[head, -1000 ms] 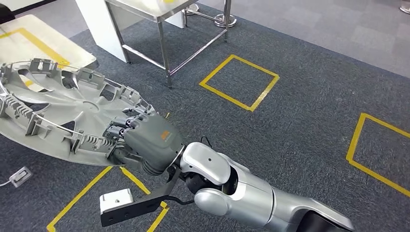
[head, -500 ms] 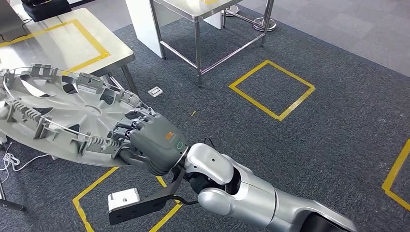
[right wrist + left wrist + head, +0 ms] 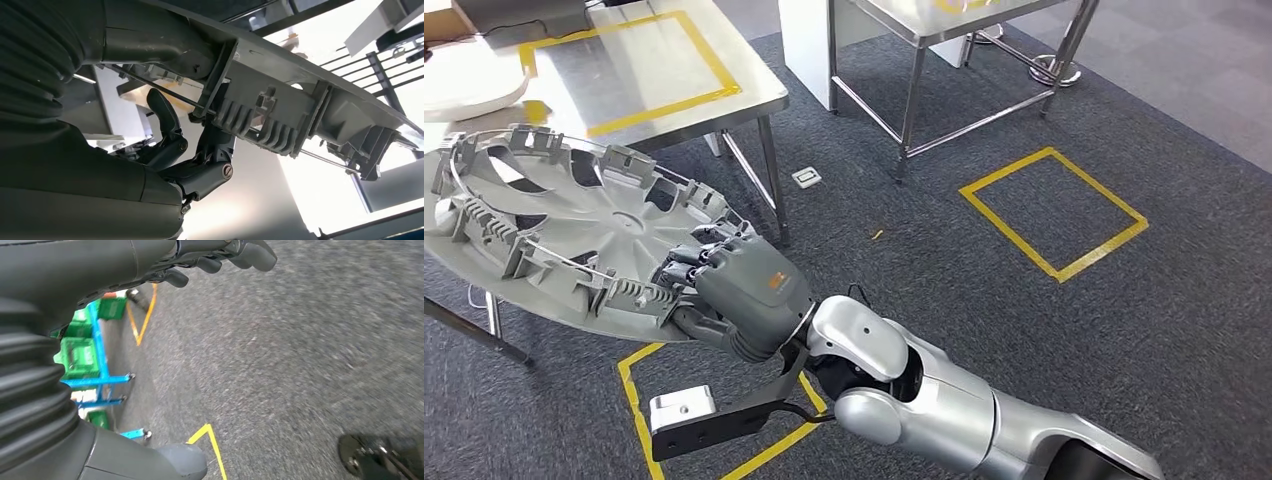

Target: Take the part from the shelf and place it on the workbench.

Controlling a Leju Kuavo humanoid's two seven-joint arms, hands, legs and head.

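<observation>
The part (image 3: 564, 235), a big grey round wheel-cover-like disc with ribs and clips round its rim, is in my right hand (image 3: 742, 295), up in the air and tilted a little, its ribbed inner face turned up at me. My fingers (image 3: 686, 262) lie curled over its near edge, thumb tucked under, so the grip is on the rim alone and the rest of the disc juts out to my left. From the right wrist camera I see that same rim (image 3: 280, 117) from below, with a thin wire ring running along it and my dark fingers (image 3: 165, 120) hooked behind the ribbed clips. The part hangs over the floor, short of the steel surface (image 3: 664, 70), which carries a yellow taped rectangle (image 3: 639, 65). A second steel table (image 3: 944, 25) stands further off to the right. Below is dark grey carpet (image 3: 984, 300) with yellow tape squares (image 3: 1054, 212). My left hand (image 3: 220, 257) hangs over the carpet (image 3: 300, 350), fingers bent loosely with nothing in them; whether they are spread or closed I cannot tell. A blue rack with green bins (image 3: 82, 357) stands beyond it.
</observation>
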